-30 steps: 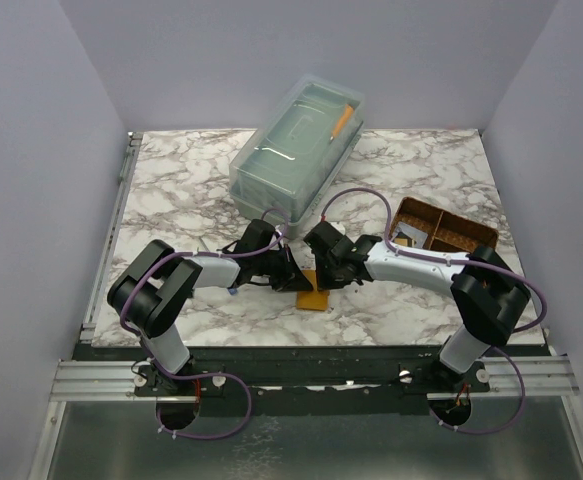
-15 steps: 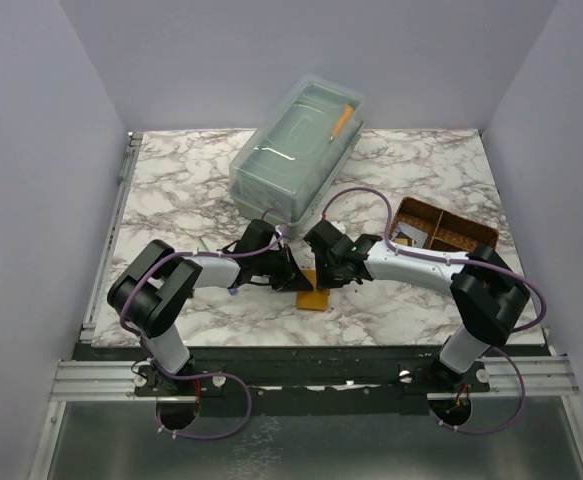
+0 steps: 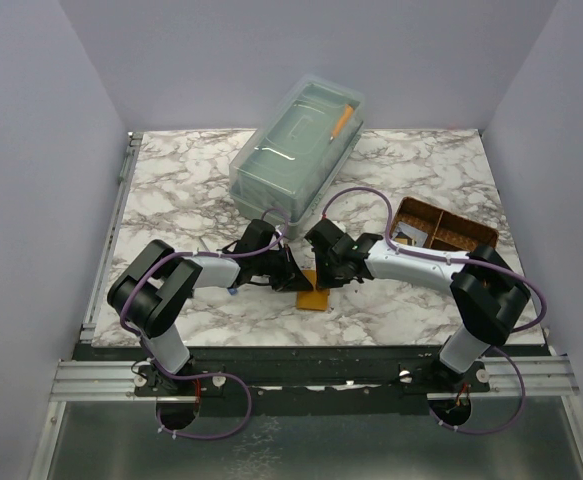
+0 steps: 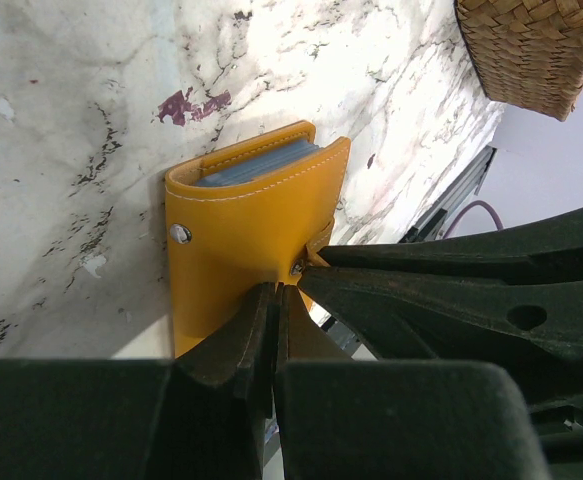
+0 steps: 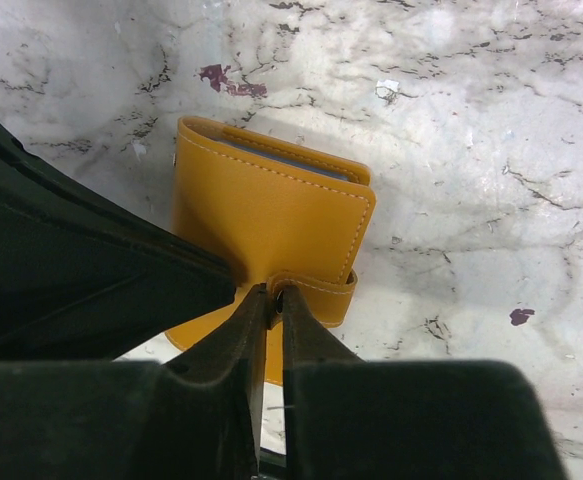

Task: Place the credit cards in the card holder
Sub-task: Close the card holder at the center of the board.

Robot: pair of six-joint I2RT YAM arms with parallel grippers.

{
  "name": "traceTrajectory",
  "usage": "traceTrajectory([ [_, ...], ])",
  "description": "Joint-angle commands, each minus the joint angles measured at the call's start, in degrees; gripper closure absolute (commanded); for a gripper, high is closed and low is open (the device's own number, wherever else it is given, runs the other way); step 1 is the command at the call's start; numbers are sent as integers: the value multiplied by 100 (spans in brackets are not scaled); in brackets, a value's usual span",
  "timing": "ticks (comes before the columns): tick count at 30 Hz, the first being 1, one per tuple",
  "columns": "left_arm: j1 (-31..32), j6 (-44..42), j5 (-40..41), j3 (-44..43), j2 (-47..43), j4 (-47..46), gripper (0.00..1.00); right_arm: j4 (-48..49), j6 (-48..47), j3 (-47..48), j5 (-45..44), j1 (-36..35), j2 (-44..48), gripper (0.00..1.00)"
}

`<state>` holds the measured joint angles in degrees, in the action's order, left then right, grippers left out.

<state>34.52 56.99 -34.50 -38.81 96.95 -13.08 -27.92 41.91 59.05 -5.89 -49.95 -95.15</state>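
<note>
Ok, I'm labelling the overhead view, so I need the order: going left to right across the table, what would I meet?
left arm → card holder → woven tray. The clear box spans the holder's position, so it is left out.

The card holder point(image 3: 313, 298) lies on the table point(image 3: 171, 200) near the middle of its near edge, with the left gripper point(image 3: 293, 278) touching it from the left and the right gripper point(image 3: 323, 277) from the right. A box point(image 3: 296, 150) stands behind it, farther back, and a tray point(image 3: 446, 230) sits well to its right
</note>
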Motion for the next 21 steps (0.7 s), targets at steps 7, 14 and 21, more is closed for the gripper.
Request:
traceTrajectory([
  [7, 22, -157, 80, 16, 54, -37, 98, 161, -3, -62, 162, 62, 151, 92],
  [14, 19, -162, 64, -3, 65, -37, 98, 111, 10, -75, 229, 74, 159, 87],
  [21, 26, -162, 58, -7, 80, -37, 98, 138, -5, -141, 216, 74, 255, 99],
])
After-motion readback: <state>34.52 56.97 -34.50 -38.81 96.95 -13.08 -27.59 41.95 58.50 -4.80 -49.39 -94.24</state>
